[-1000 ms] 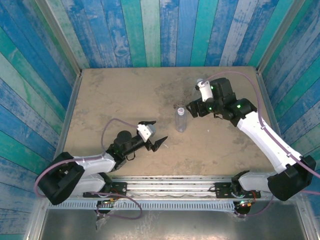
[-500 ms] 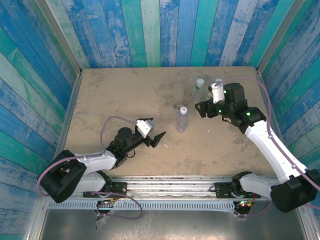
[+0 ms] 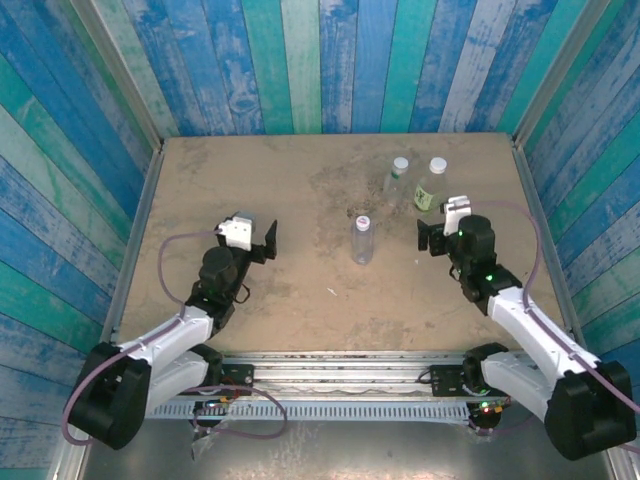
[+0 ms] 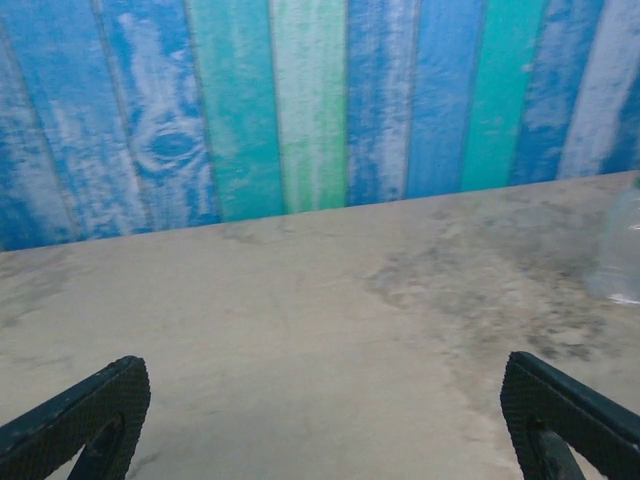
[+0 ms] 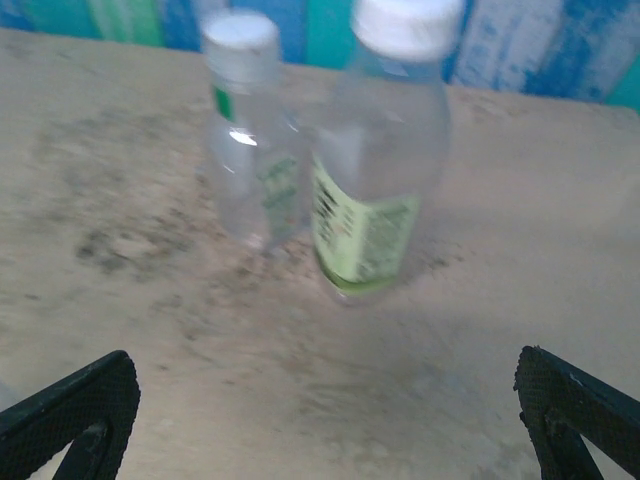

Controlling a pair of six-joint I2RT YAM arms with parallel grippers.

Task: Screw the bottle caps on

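Note:
Three clear bottles stand upright, each with a cap on its neck. The plain middle bottle [image 3: 362, 243] wears a pinkish-white cap [image 3: 364, 220]. At the back stand a bottle [image 3: 396, 178] [image 5: 250, 150] with a white cap [image 3: 401, 163] [image 5: 240, 32] and the green-label bottle [image 3: 429, 190] [image 5: 372, 215] with a white cap [image 3: 437, 165] [image 5: 408, 22]. My right gripper [image 3: 452, 232] [image 5: 320, 415] is open and empty, a short way in front of the back pair. My left gripper [image 3: 245, 240] [image 4: 320, 420] is open and empty at mid-left, facing the back wall.
The sandy tabletop [image 3: 280, 190] is fenced by blue-green plank walls [image 3: 300, 60] at the back and sides. In the left wrist view a clear bottle's base [image 4: 620, 250] shows at the right edge. Dark smudges mark the table near the back bottles.
The right arm pulled back from the middle toward the near right, uncovering the two back bottles. The left arm swung left and turned toward the back wall.

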